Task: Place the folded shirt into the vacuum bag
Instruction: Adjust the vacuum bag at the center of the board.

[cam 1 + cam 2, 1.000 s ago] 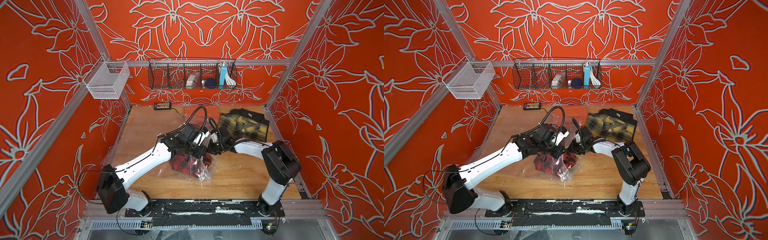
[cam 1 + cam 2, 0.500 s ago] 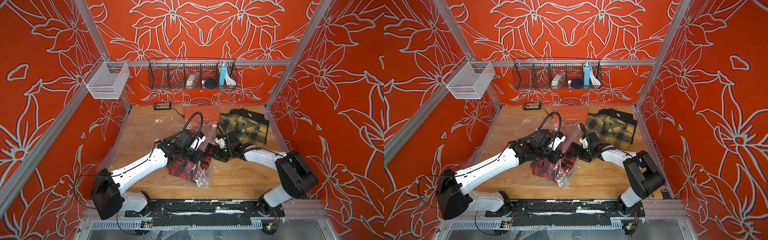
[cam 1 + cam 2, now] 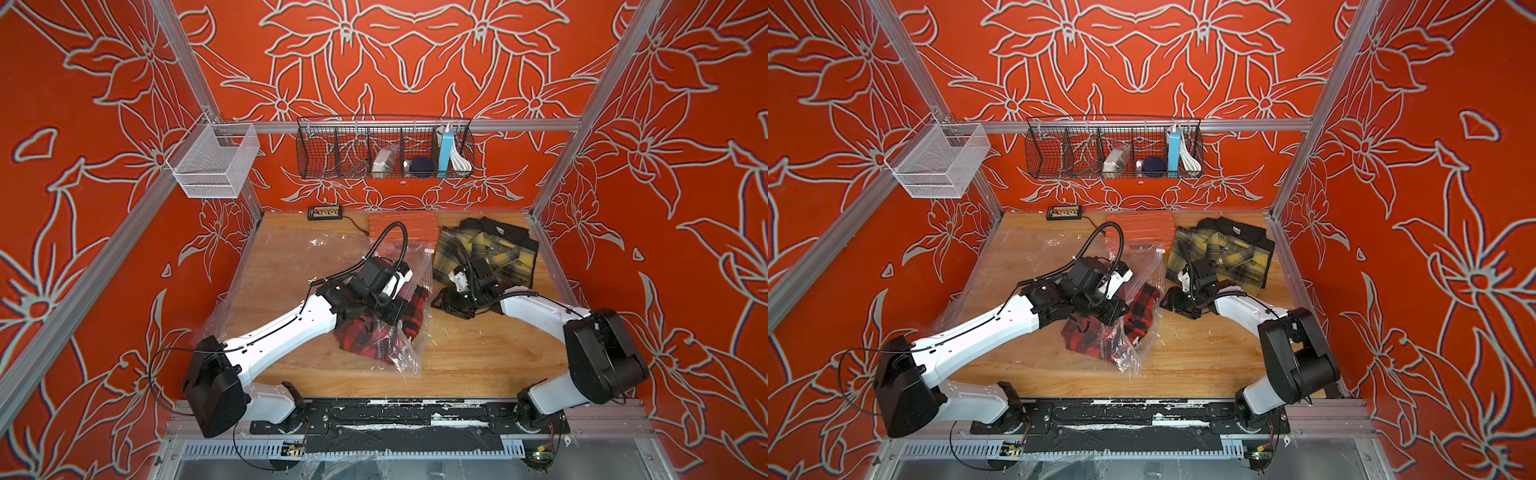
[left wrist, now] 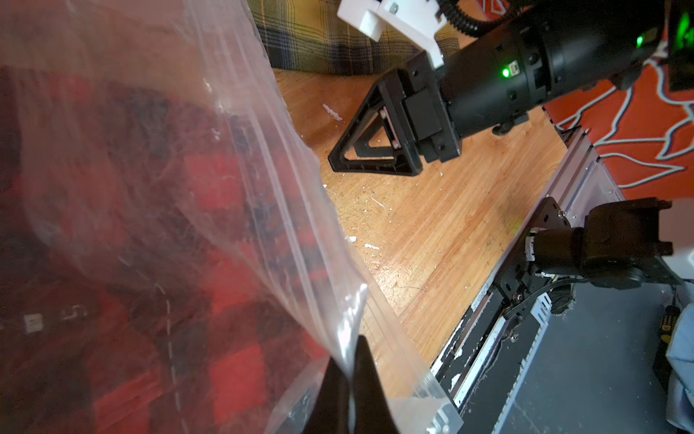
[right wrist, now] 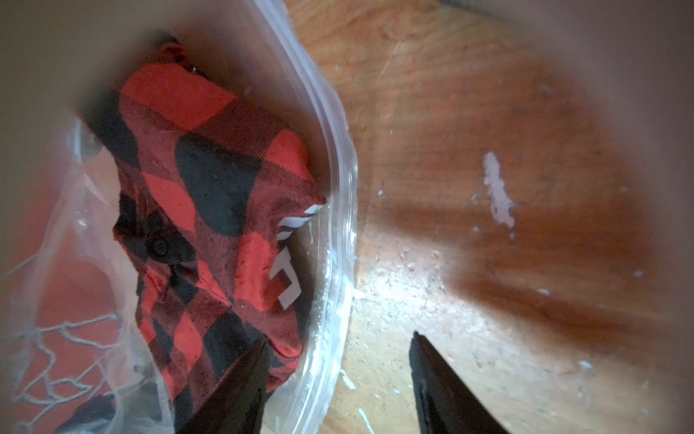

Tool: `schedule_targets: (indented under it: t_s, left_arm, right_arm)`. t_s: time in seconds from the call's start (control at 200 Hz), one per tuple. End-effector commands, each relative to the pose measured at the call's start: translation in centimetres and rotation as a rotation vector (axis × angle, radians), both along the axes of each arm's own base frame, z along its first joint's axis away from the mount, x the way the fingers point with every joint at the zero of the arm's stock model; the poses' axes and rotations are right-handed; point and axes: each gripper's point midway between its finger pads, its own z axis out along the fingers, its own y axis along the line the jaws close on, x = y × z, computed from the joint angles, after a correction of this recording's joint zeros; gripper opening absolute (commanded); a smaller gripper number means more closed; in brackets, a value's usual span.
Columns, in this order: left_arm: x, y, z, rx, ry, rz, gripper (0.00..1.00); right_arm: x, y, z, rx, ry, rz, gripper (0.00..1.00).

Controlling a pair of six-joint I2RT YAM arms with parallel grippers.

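The clear vacuum bag [image 3: 409, 357] [image 3: 1128, 358] lies crumpled mid-table in both top views, a red-and-black checked shirt [image 3: 416, 308] [image 3: 1144, 307] [image 5: 210, 180] inside it. Its small white slider [image 3: 429, 251] sits at the far end of the zip edge [image 5: 338, 210]. My left gripper [image 4: 351, 372] is shut, pinching the bag's film [image 4: 263, 210] just above the shirt [image 4: 210, 285]. My right gripper [image 3: 440, 301] [image 3: 1169, 303] [image 5: 338, 340] stands open, low over the wood beside the zip edge, holding nothing; one finger [image 5: 240, 379] is in front of the bag. The left wrist view shows it from the side [image 4: 368, 150].
A folded yellow plaid shirt [image 3: 498, 253] [image 3: 1229, 257] lies at the back right, just behind my right wrist. An orange mat [image 3: 403, 226] and a black power strip [image 3: 325, 212] lie along the back edge. Wire baskets [image 3: 384, 151] [image 3: 212, 166] hang on the walls.
My right arm has drawn back to the right, away from the bag's mouth, and sunk lower. The film has come off the yellow shirt. The left gripper keeps its pinch, shifted slightly forward.
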Motion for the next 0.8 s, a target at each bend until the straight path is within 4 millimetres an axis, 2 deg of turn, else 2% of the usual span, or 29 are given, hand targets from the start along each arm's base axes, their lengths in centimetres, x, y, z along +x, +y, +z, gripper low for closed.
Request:
schedule_targets:
  t_s: [0.0,0.125,0.28,0.355,0.465,0.57,0.651,0.731,0.796]
  left_arm:
    - [-0.3,-0.1,1.3,-0.035,-0.031,-0.009,0.05]
    - [-0.4,0.1,1.4,-0.036,-0.034,-0.005,0.05]
    - [-0.6,0.2,1.5,-0.041,-0.032,-0.005,0.05]
    - [-0.7,0.3,1.6,-0.039,-0.034,-0.005,0.05]
    - [-0.6,0.6,1.7,-0.032,-0.048,0.0,0.05]
    - [-0.5,0.8,1.6,-0.021,-0.053,0.005,0.04]
    - [-0.3,0.9,1.5,-0.015,-0.056,0.015,0.04]
    - [-0.1,1.1,1.6,-0.014,-0.06,0.031,0.03]
    - [0.1,1.3,1.8,-0.017,-0.07,0.048,0.03]
  right_arm:
    - [3.6,0.0,1.7,-0.074,-0.116,0.017,0.61]
    - [7.1,0.1,2.6,-0.142,-0.205,0.01,0.63]
    - [10.6,-0.1,1.8,-0.237,-0.277,0.011,0.69]
    - [11.6,0.7,1.4,-0.242,-0.29,0.068,0.69]
    - [11.9,2.3,1.1,-0.179,-0.318,0.144,0.66]
    - [12.2,3.8,2.1,-0.104,-0.385,0.187,0.54]
    - [12.6,5.1,3.9,-0.042,-0.457,0.216,0.4]
    - [13.0,6.2,5.4,-0.017,-0.513,0.249,0.21]
    - [13.1,6.3,6.1,-0.023,-0.511,0.257,0.06]
